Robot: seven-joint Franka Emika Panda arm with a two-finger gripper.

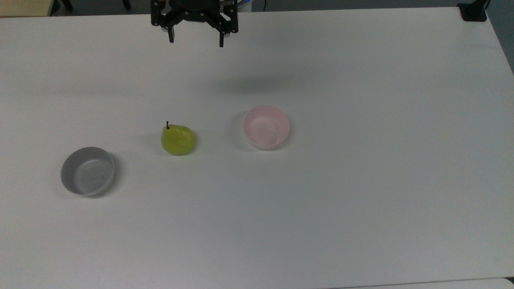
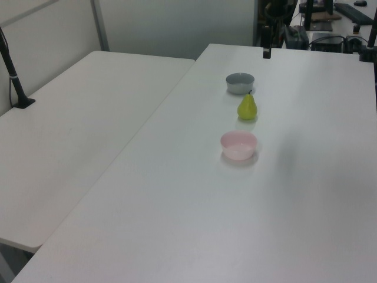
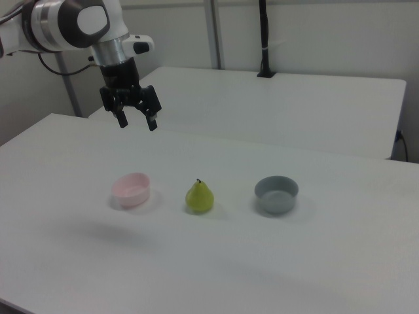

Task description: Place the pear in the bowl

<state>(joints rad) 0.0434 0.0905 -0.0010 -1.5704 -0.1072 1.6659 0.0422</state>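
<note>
A yellow-green pear with a short dark stem stands upright on the white table, between two bowls. The pale pink bowl sits to the pear's right in the top view and holds nothing. My black gripper hangs open high above the table's far edge in the top view, well away from the pear and the pink bowl, with nothing between its fingers.
A grey bowl sits at the top view's left of the pear. A second white table adjoins. A black post stands on the far table in the right view.
</note>
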